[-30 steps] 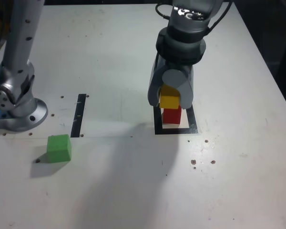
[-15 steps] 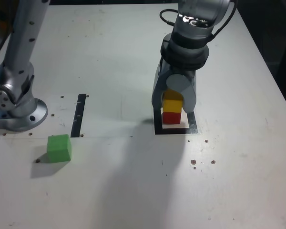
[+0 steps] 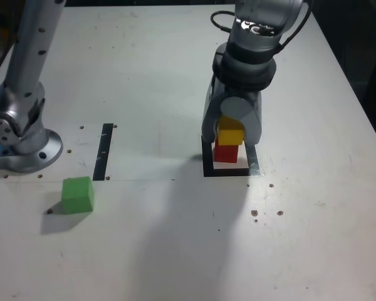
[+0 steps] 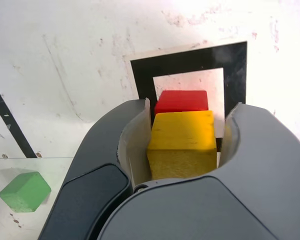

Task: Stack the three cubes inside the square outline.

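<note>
Yellow cube (image 4: 182,142) sits on red cube (image 4: 182,101) inside the outline (image 4: 237,77); my gripper's (image 4: 182,145) jaws stand slightly spread around yellow, apparently releasing it

Table (image 3: 175,251) open around green cube (image 3: 77,194) (strip (image 3: 104,151) nearby).

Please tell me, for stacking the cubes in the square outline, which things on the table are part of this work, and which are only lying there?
Part of the work:
- yellow cube, between the gripper fingers, on top of the red cube
- green cube, alone on the table
- square outline

Only lying there:
- thin black strip
- grey metal arm base
</note>
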`<state>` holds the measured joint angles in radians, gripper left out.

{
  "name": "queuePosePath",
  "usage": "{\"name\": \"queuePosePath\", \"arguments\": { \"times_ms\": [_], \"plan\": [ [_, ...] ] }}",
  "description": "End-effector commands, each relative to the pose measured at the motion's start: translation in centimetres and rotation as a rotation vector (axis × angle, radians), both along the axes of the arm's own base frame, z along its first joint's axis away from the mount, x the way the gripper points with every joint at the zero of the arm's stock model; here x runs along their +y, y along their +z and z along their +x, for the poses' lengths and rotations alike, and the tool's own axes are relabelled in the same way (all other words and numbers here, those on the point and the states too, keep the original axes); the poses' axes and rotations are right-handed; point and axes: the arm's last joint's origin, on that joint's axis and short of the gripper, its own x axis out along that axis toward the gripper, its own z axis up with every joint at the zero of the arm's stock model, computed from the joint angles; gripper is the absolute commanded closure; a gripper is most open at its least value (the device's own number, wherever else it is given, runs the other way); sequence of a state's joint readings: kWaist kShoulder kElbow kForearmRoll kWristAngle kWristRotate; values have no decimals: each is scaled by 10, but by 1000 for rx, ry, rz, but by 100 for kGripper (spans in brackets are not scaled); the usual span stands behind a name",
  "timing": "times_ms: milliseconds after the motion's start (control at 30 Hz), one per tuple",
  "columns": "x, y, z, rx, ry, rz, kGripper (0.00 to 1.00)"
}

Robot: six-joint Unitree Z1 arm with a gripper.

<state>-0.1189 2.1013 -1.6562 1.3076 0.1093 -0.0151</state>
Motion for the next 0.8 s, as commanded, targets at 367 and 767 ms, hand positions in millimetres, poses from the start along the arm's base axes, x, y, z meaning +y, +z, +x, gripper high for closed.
{"name": "queuePosePath", "arguments": {
  "times_ms": [367,767],
  "plan": [
    [3,21,-16,16,9,9,1],
    [-9,73,-85,-4,-150,7,1]
  ]
}}
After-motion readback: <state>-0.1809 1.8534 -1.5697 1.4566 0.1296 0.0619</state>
